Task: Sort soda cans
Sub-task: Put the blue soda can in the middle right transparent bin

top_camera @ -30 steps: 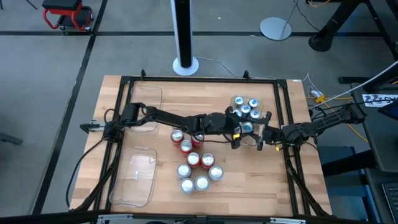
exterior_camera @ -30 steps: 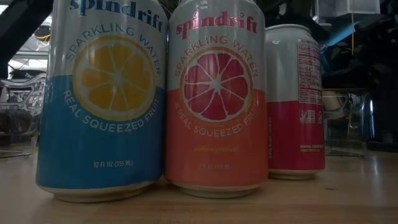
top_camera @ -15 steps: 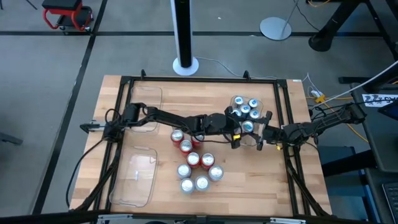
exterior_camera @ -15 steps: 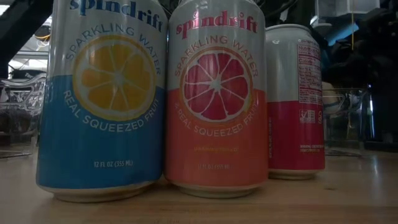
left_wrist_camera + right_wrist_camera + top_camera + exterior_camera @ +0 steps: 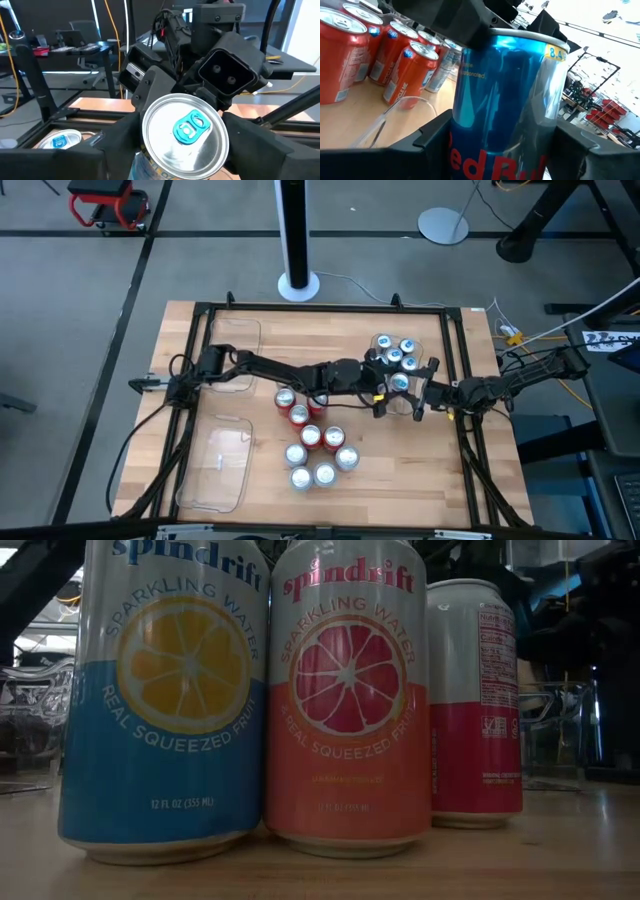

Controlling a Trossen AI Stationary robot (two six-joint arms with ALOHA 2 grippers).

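Observation:
A blue soda can (image 5: 399,383) with a silver top and blue tab (image 5: 186,131) stands upright between my two grippers, over the near part of a clear tray (image 5: 437,366) at the table's right. My left gripper (image 5: 389,388) reaches in from the table's left and is open around the can; my right gripper (image 5: 413,393) comes from the right and is shut on it. Several more blue cans (image 5: 395,353) stand in the tray's far part. Red cans (image 5: 300,415) and silver-topped cans (image 5: 322,468) stand on the wood at mid-table. My left gripper has the blue can's upper wall (image 5: 142,152), just under the top rim, between its two open fingers. The fingers come level from the table's left. The can stands upright; its bottom is hidden. My right gripper has the blue can's body (image 5: 470,125) between its two fingers, lower down than the left fingers. It comes level from the table's right. Whether the can's bottom rests on the tray, I cannot tell.
Two clear trays (image 5: 237,345) (image 5: 222,465) lie at the table's left with nothing in them. A black frame (image 5: 470,440) runs round the tabletop. In the low view three tall cans (image 5: 345,700) stand close in front of the camera.

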